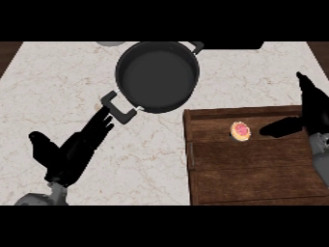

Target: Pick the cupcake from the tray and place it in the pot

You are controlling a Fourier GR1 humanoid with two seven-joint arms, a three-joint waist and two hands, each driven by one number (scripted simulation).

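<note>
A small cupcake (240,130) with pink icing lies on the wooden tray (259,173) near its far edge. A dark grey pot (157,75) with two handles stands on the counter, up and left of the tray. My right hand (316,113) is open above the tray's far right corner, its thumb stretched left toward the cupcake but apart from it. My left hand (71,149) rests open on the counter, its straight fingers pointing up at the pot's near handle (118,106) and close to touching it.
The marble counter (53,87) runs left and behind the pot. A grey round object (110,43) peeks in at the far edge. Dark wood floor shows beyond both sides of the counter.
</note>
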